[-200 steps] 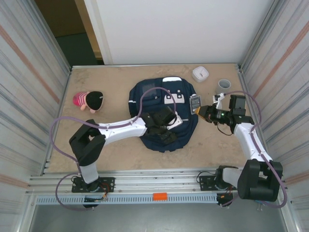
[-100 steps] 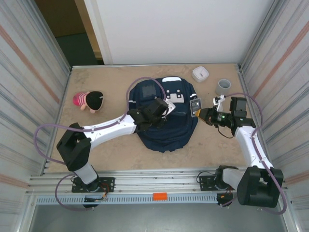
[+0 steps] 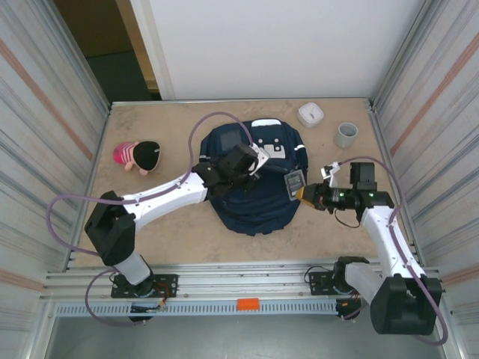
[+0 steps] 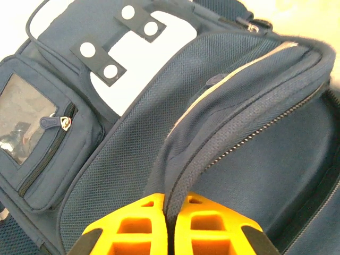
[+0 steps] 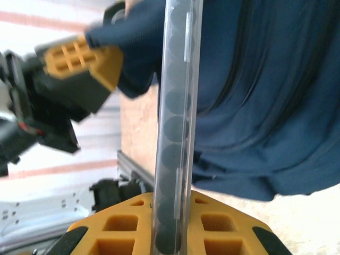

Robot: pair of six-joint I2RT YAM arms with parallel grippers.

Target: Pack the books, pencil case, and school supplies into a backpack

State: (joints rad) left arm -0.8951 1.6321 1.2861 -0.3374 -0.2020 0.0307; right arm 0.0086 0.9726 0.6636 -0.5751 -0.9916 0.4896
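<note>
Your left arm is slanting from the lower left of the top view up to the centre, wrist bent down. The left gripper (image 3: 253, 160) is pinching the backpack (image 3: 258, 209), which is lying flat mid-frame on the table (image 3: 172, 127). In the left wrist view the jaws are sitting together, clamped on the zipper lip (image 4: 212, 159) at the bottom centre.

Expect that cloth to be handling soft and limp. It will likely be sagging wherever you are not lifting, so the corded zipper edge is probably the firmest place to be gripping.

To the right, the clear grey plastic rectangle (image 3: 293, 182) is hanging at the backpack's right edge. The right gripper (image 3: 305, 193) is clamping its near end, and the right wrist view is showing it edge-on, upright between the fingers (image 5: 127, 223). It is looking thin, stiff, light and smooth, so it may be slipping or twisting. A hold nearer its middle would probably be steadier.

Your right arm is bending in from the lower right, forearm pointing left.
</note>
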